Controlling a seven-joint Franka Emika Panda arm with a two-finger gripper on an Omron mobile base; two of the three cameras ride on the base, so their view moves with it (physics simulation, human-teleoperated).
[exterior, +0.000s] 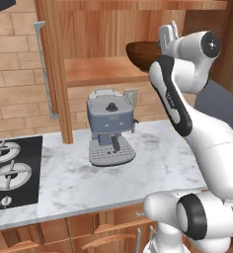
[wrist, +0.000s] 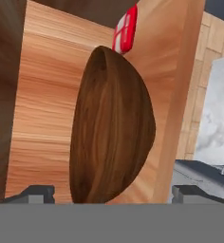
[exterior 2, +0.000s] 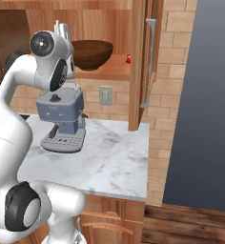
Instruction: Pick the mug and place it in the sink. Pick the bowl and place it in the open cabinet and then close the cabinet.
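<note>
End effector (wrist: 112, 193) spread wide, released, bowl (wrist: 111, 128) between its fingertips on cabinet (wrist: 47, 95) shelf.

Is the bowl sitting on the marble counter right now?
No, the bowl rests on the cabinet shelf, above the coffee machine.

Brick wall (exterior: 15, 89) — marble counter (exterior: 153, 158), stovetop (exterior: 10, 170)

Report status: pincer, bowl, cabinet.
Pincer open, at the bowl. Bowl sits on the cabinet shelf. Cabinet door open. Red item behind the bowl.
</note>
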